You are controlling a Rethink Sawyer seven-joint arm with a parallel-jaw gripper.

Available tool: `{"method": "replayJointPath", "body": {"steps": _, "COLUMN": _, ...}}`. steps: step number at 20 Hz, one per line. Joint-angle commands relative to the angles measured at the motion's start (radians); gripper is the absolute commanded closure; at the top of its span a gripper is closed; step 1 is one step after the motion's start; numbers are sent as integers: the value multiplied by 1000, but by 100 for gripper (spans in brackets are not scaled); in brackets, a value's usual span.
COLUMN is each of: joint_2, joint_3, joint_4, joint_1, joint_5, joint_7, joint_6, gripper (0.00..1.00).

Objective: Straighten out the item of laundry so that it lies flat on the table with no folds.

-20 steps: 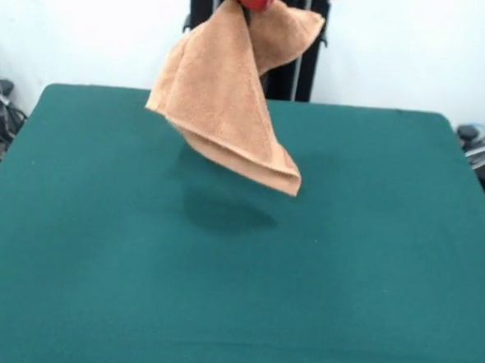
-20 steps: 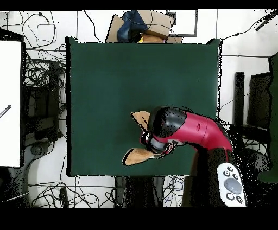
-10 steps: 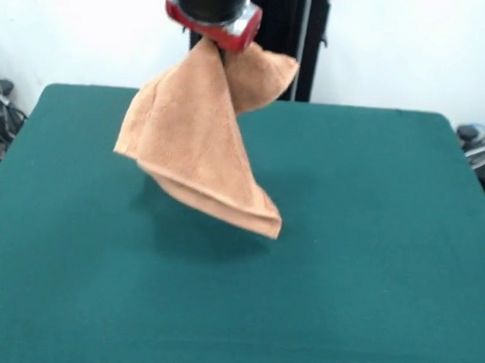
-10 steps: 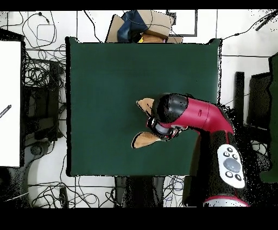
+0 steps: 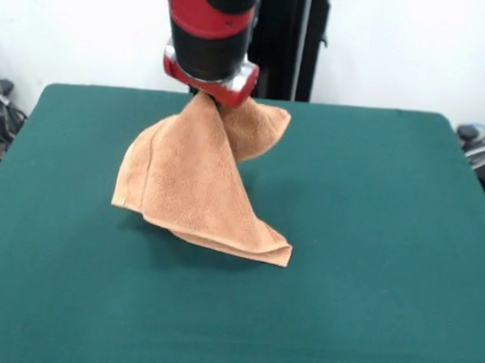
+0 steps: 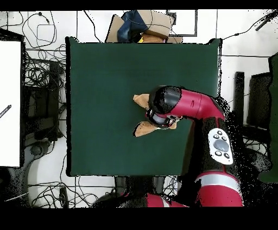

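The item of laundry (image 5: 197, 179), a light orange-brown terry towel, hangs in a bunched cone from my gripper (image 5: 209, 95), which is shut on its top. Its lower folded edge touches the table (image 5: 371, 239) and starts to pile there, with one flap sticking out to the right behind the gripper. In the overhead view the arm's red and black head (image 6: 164, 107) covers the gripper. Only three bits of the towel (image 6: 143, 129) peek out beside it, on the green table (image 6: 103, 81) right of centre.
Green felt stretches widely around the towel on all sides. Off the table lie tangled cables (image 6: 40, 81), a white board (image 6: 10, 103) at the left and boxes (image 6: 144, 24) past the top edge. The arm's red link (image 6: 203, 106) reaches over the table's right side.
The gripper has come down and shifted further over the table with the towel. The towel's lower edge, hanging in the air before, now rests on the felt.
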Motion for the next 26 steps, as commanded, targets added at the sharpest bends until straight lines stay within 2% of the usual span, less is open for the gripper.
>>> {"method": "replayJointPath", "body": {"steps": 1, "joint_2": 40, "joint_3": -3, "joint_4": -33, "joint_1": 50, "joint_5": -16, "joint_7": 169, "joint_6": -70, "gripper": 100}}
{"method": "replayJointPath", "body": {"steps": 15, "joint_2": 21, "joint_3": -9, "joint_4": 28, "joint_1": 50, "joint_5": -10, "joint_7": 142, "joint_6": -130, "gripper": 100}}
{"method": "replayJointPath", "body": {"steps": 26, "joint_2": 26, "joint_3": -5, "joint_4": 30, "joint_1": 53, "joint_5": -5, "joint_7": 134, "joint_6": -134, "gripper": 100}}
